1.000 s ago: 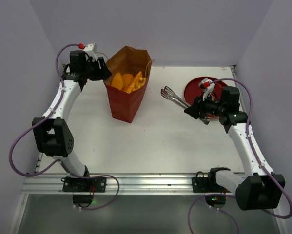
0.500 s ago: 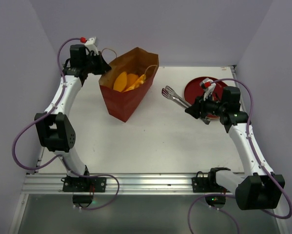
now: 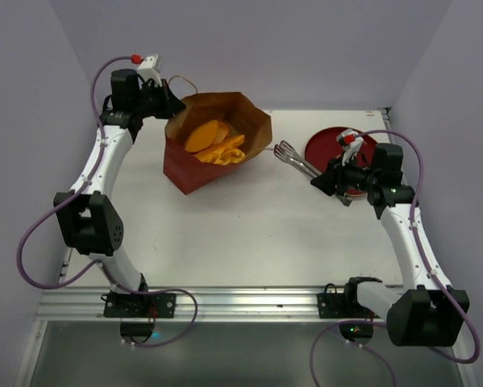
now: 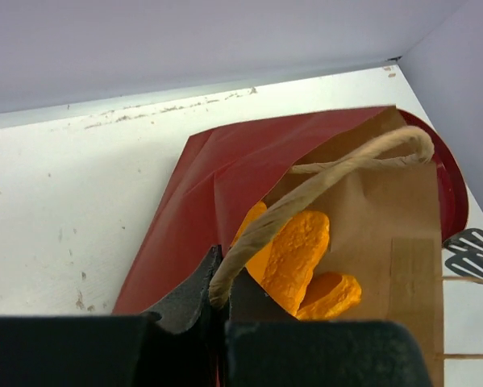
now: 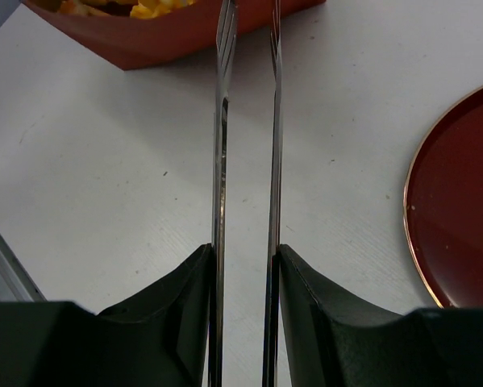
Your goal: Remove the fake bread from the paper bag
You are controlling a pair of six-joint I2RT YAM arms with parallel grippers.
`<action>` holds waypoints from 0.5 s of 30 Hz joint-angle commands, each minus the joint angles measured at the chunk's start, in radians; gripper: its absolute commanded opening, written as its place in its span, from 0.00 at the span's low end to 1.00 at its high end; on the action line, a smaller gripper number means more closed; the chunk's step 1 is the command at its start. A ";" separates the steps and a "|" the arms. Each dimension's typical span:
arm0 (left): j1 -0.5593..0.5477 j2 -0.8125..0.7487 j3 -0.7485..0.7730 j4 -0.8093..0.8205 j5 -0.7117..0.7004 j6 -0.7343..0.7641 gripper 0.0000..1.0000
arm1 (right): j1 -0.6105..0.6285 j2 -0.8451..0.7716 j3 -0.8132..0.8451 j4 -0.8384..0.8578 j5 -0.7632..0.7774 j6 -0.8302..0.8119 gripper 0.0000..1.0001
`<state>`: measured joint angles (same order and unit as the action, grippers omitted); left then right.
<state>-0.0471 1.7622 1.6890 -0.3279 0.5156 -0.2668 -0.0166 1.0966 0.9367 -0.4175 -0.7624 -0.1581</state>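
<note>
One paper bag (image 3: pixel 191 168), red outside and brown inside, stands tilted at the far left of the surface (image 3: pixel 249 234) with its mouth open. In it is the fake bread (image 3: pixel 207 135): at least three orange pieces, all inside. Left jaws are pinched together on the bag's rim. Right jaws are clamped on one pair of metal tongs (image 3: pixel 293 159), tips just beside the bag. One dark-red plate (image 3: pixel 322 145) lies far right.

Bread (image 3: pixel 213 141) in bag (image 3: pixel 185 171) (tilted), plate (image 3: pixel 320 149) to right
</note>
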 commanded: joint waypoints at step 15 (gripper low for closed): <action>-0.008 -0.251 -0.308 0.303 0.103 -0.087 0.00 | -0.095 -0.049 0.048 -0.082 -0.133 -0.058 0.39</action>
<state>-0.0471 1.5692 1.4147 -0.1513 0.5591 -0.3008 -0.1081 1.0748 0.9371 -0.4698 -0.8043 -0.1749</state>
